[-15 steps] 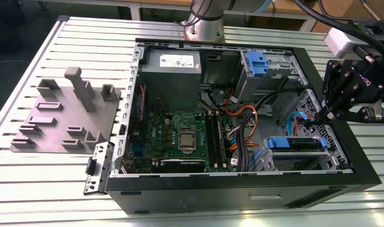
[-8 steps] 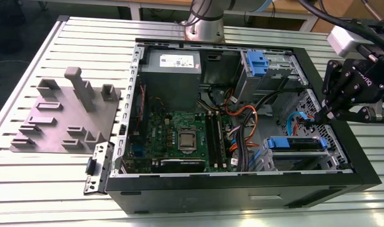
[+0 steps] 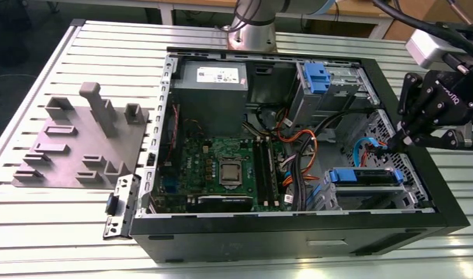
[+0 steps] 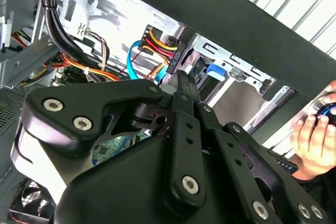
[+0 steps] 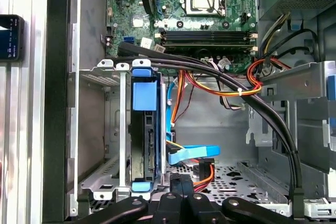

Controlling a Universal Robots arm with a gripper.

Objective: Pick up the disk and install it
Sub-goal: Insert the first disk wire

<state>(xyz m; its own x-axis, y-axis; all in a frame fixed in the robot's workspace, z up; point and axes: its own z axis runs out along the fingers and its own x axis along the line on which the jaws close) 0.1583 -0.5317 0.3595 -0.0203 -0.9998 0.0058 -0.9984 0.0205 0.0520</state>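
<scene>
Disk seated on edge in drive cage, gripper just beside it.
Disk (image 5: 144, 129) sits in the cage (image 5: 100, 129) inside the open PC case (image 3: 422, 192); gripper (image 3: 397, 139) fingers pressed together, holding nothing, by the cables.

A big table (image 3: 50, 70) holds everything. Its top is pale and made of long metal strips with thin grooves between them. An open black computer case (image 3: 298, 232) lies flat on the table, with its open side facing up. On the exterior view's left, a flat grey plate (image 3: 81, 145) lies beside the case. Blocks and posts stick up from it. A small grey metal piece (image 3: 120, 206) lies on the table, touching the case's corner. The arm's round silver base (image 3: 250, 35) stands on the far edge.
</scene>
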